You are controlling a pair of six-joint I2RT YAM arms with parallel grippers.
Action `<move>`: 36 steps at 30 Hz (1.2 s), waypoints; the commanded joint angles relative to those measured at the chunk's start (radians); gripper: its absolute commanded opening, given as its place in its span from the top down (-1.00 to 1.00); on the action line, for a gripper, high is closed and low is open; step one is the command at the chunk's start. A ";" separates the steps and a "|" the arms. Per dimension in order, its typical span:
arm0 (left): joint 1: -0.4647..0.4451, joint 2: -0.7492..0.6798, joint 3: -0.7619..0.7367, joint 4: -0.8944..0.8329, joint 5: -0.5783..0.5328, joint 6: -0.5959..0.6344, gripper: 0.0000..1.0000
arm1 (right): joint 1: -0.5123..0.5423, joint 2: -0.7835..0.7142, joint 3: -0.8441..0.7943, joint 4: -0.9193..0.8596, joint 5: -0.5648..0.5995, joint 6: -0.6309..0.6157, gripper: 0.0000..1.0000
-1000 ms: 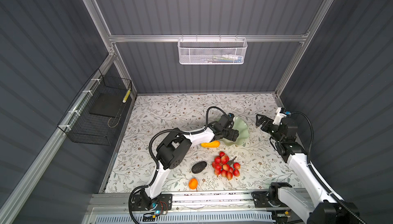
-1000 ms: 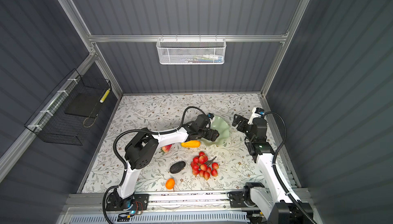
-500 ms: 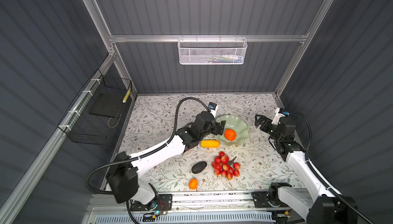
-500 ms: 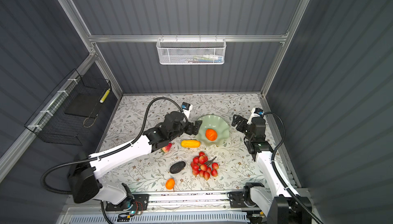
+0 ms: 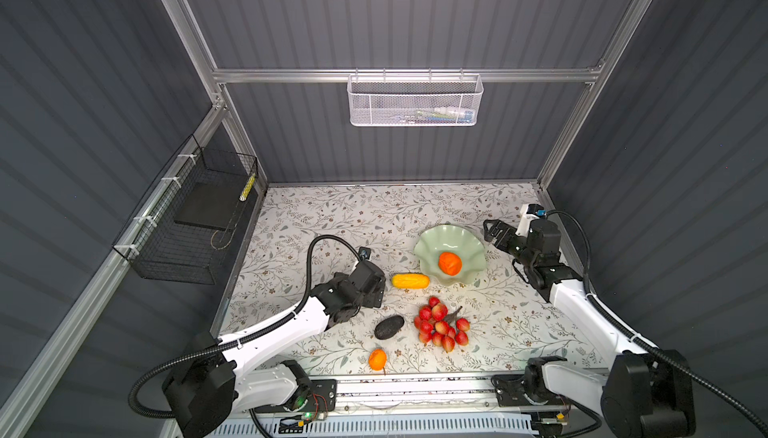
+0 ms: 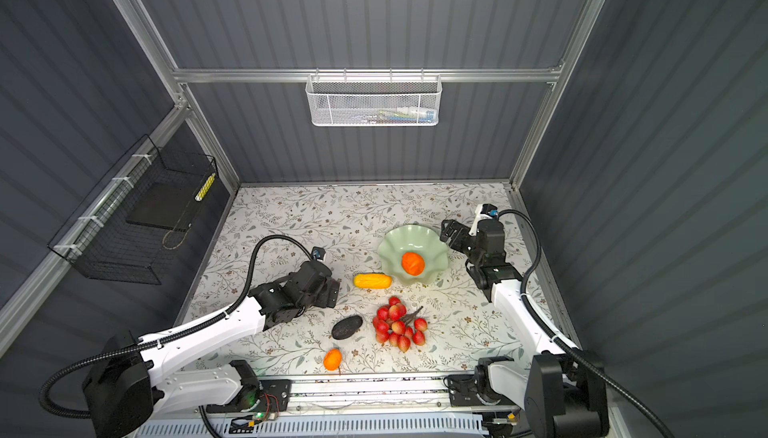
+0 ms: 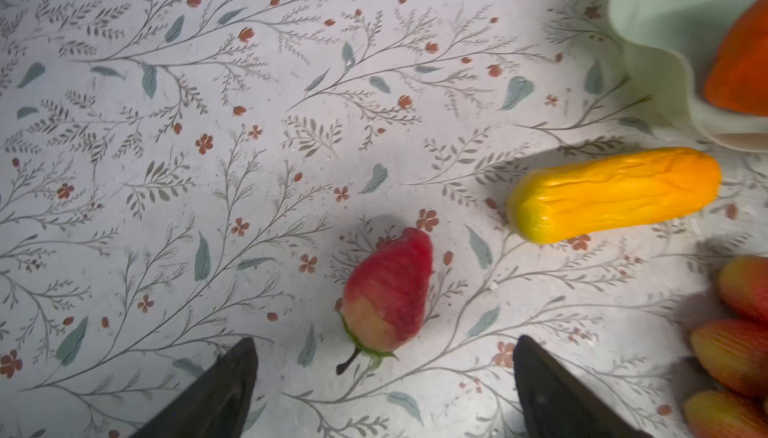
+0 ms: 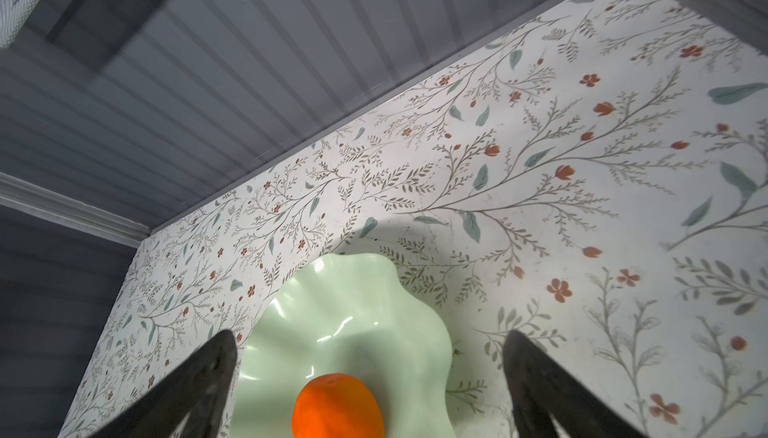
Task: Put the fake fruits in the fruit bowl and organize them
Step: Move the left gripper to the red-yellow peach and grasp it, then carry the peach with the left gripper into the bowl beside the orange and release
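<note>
Both top views: shot from high above near edge of worktop [image 5: 332,215], tilted down & toward back wall [image 5: 374,153]; wide, far off, whole worktop in frame plus white mesh basket [image 5: 415,101] on back wall & black wire basket [image 5: 187,223] on left wall [image 5: 83,124]; nearly same scene twice, shifted slightly sideways. Left wrist cam: very close, facing almost straight down at worktop past left gripper [image 7: 384,377]; takes in strawberry [image 7: 388,290], yellow oblong [image 7: 615,192], bit of fruit bowl [image 7: 648,20]. Right wrist cam: low, oblique, aimed across worktop to back-left corner past right gripper [image 8: 370,373], w/ fruit bowl close in. Shared by all four: fruit bowl w/ orange fruit [image 8: 337,407].
</note>
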 commanded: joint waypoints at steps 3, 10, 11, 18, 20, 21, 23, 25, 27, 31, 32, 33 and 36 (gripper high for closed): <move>0.058 0.030 -0.036 0.089 0.089 0.007 -0.92 | 0.010 -0.011 0.013 0.017 0.007 0.001 -0.98; 0.079 0.189 0.011 0.142 0.152 0.019 -0.92 | 0.010 -0.037 -0.005 0.001 0.004 -0.003 -0.98; 0.091 0.211 0.007 0.152 0.167 0.016 -0.90 | 0.010 -0.037 -0.009 0.001 0.008 -0.008 -0.98; 0.127 0.269 0.000 0.197 0.200 0.024 -0.70 | 0.010 -0.059 -0.004 0.003 0.012 -0.012 -0.98; 0.130 0.281 0.003 0.211 0.208 0.035 -0.55 | 0.010 -0.051 0.000 0.008 0.013 -0.013 -0.98; 0.130 0.287 0.006 0.208 0.210 0.039 -0.47 | 0.010 -0.050 0.002 0.010 0.013 -0.011 -0.98; 0.130 0.295 0.022 0.193 0.215 0.049 -0.27 | 0.011 -0.049 0.001 0.019 0.009 -0.003 -0.98; 0.130 0.289 0.029 0.175 0.219 0.056 -0.10 | 0.010 -0.016 0.004 0.027 0.005 0.007 -0.98; 0.130 0.266 0.032 0.161 0.224 0.067 0.01 | 0.010 -0.003 0.015 0.024 -0.006 0.008 -0.98; 0.130 0.179 0.095 0.091 0.247 0.120 0.13 | 0.010 0.011 0.020 0.032 -0.006 0.010 -0.98; 0.129 0.150 0.119 0.079 0.264 0.139 0.16 | 0.011 0.013 0.020 0.036 -0.008 0.015 -0.98; 0.129 0.127 0.143 0.078 0.276 0.151 0.17 | 0.011 0.016 0.021 0.040 -0.008 0.018 -0.98; 0.128 0.098 0.227 0.110 0.336 0.186 0.17 | 0.010 0.026 0.032 0.044 -0.019 0.027 -0.98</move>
